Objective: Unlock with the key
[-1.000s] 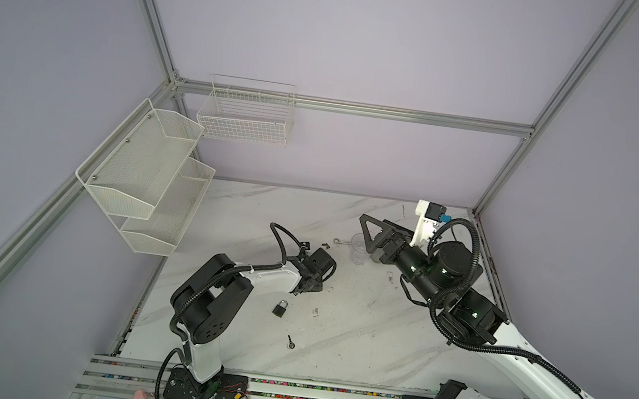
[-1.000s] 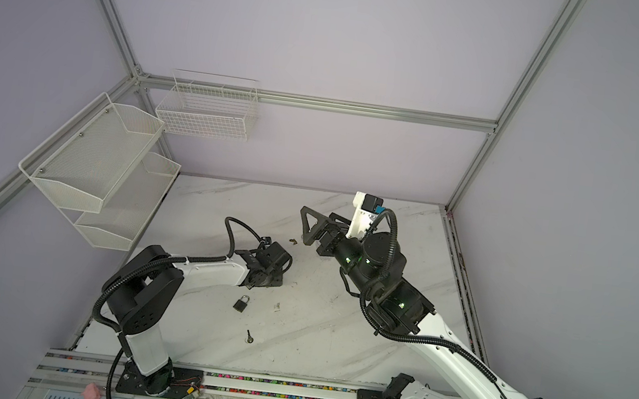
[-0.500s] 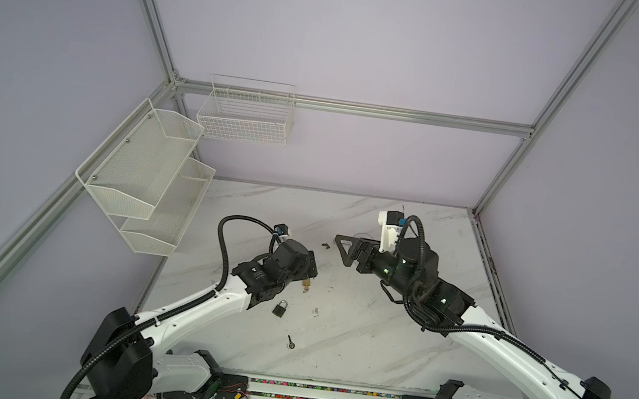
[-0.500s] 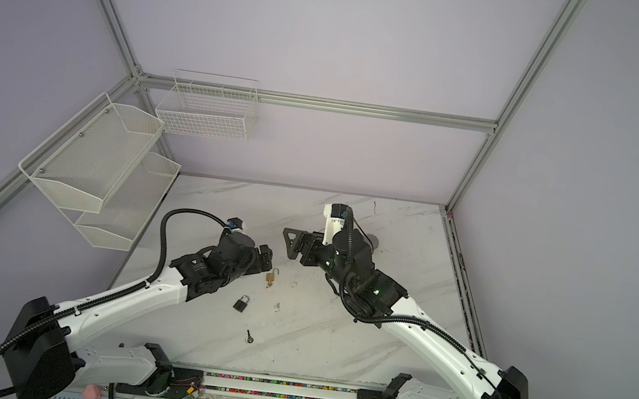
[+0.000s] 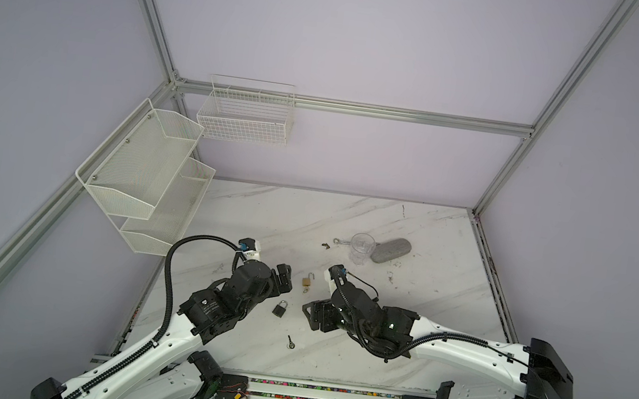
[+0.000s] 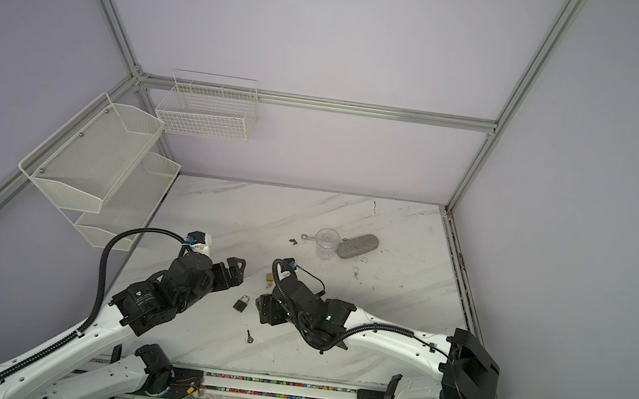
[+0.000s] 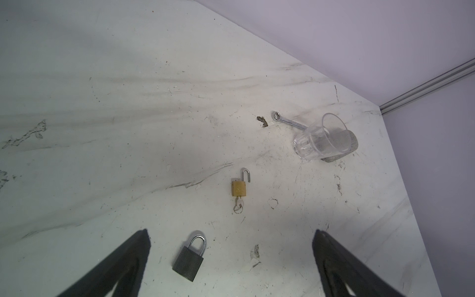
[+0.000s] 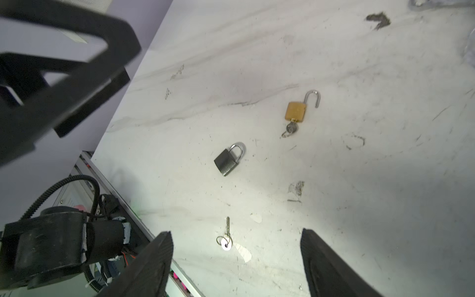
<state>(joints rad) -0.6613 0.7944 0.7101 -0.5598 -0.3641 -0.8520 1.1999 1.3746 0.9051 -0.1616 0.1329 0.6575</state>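
A dark grey padlock (image 5: pixel 280 308) (image 7: pixel 189 259) lies shut on the marble table. Behind it lies a brass padlock (image 5: pixel 308 281) (image 8: pixel 296 111) with its shackle swung open and a key stuck in its base. A loose key (image 5: pixel 290 342) (image 8: pixel 226 235) with a small ring lies nearer the front edge. My left gripper (image 5: pixel 284 279) (image 7: pixel 231 234) hovers open just left of the two padlocks, holding nothing. Open and empty too, my right gripper (image 5: pixel 314 317) (image 8: pixel 236 234) hangs right of the grey padlock, and in the right wrist view the loose key shows between its fingertips.
A clear glass (image 5: pixel 361 248), a grey oblong case (image 5: pixel 390 250) and a small wrench (image 5: pixel 339 242) sit at the back right. A two-tier mesh shelf (image 5: pixel 145 173) and a wire basket (image 5: pixel 245 115) hang on the walls. The front rail (image 5: pixel 326 390) borders the table.
The left arm has unfolded and its gripper has opened wide; the brass padlock now lies free beside it. The right arm has swung forward and down from the back towards the loose key.
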